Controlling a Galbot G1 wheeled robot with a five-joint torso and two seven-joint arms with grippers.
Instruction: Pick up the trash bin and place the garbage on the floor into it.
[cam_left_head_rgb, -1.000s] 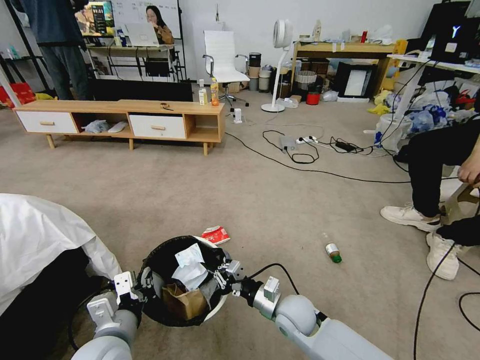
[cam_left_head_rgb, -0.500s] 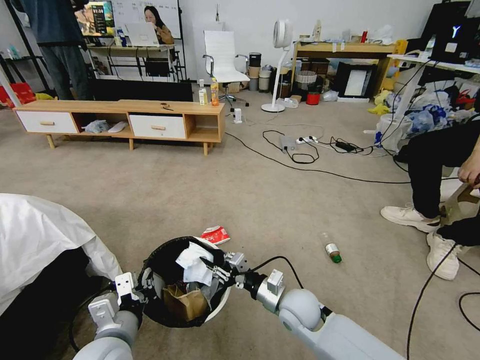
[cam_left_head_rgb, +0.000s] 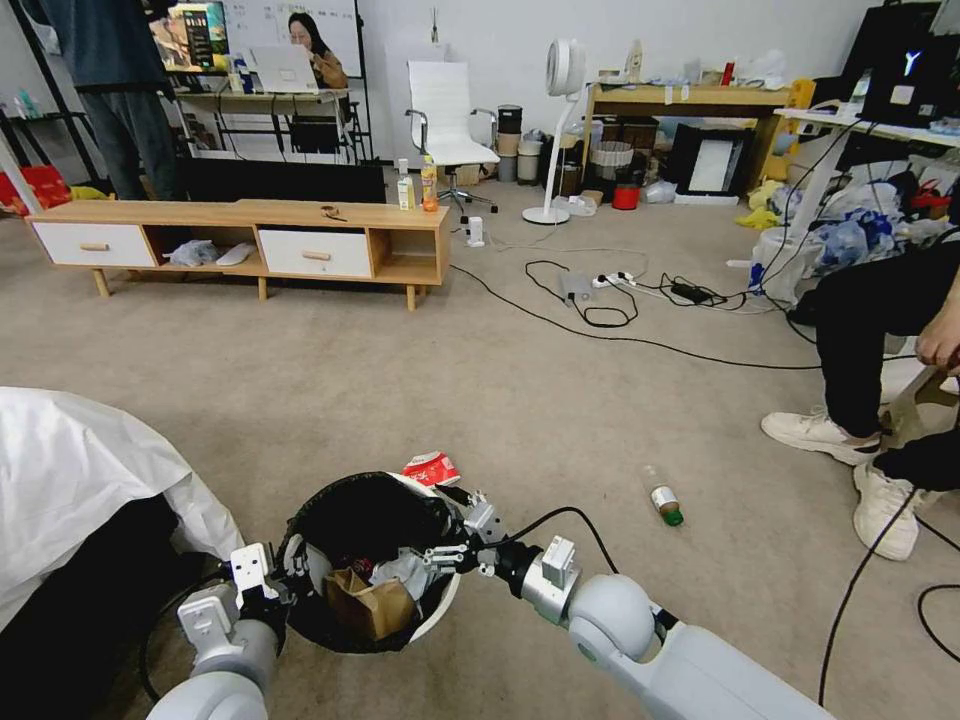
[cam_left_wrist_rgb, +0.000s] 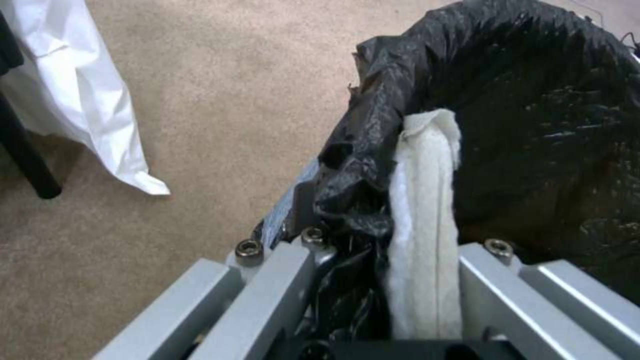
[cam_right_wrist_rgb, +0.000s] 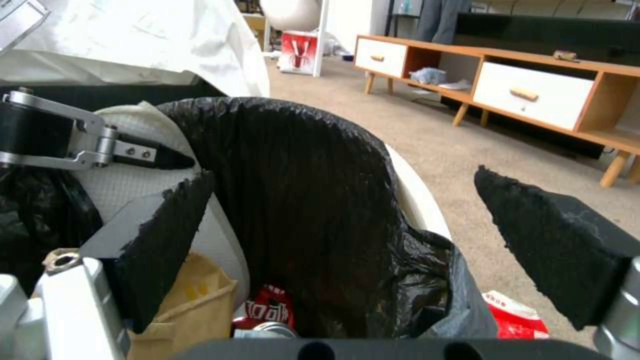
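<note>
The trash bin (cam_left_head_rgb: 440, 612) is a small white bin with a black bag (cam_left_wrist_rgb: 533, 125) over its rim, held low in front of me. My left gripper (cam_left_head_rgb: 272, 583) is shut on its near-left rim (cam_left_wrist_rgb: 427, 200). My right gripper (cam_left_head_rgb: 452, 532) is open over the bin's right rim, and nothing is between its black pads (cam_right_wrist_rgb: 167, 235). Inside lie a brown paper bag (cam_left_head_rgb: 365, 605), a crumpled tissue (cam_left_head_rgb: 402, 572) and a red can (cam_right_wrist_rgb: 267, 310). On the floor (cam_left_head_rgb: 520, 400), a red-and-white wrapper (cam_left_head_rgb: 432, 468) lies just beyond the bin. A green-capped bottle (cam_left_head_rgb: 663, 500) lies further right.
A white-draped object (cam_left_head_rgb: 80, 470) stands close on my left. A seated person's legs and white shoes (cam_left_head_rgb: 820, 432) are at the right, with black cables (cam_left_head_rgb: 620, 340) across the carpet. A low wooden cabinet (cam_left_head_rgb: 250, 240) stands at the back left.
The white tissue that my right gripper held over the bin has dropped inside. The right gripper has opened and shifted slightly right. The left gripper and the bin have stayed put.
</note>
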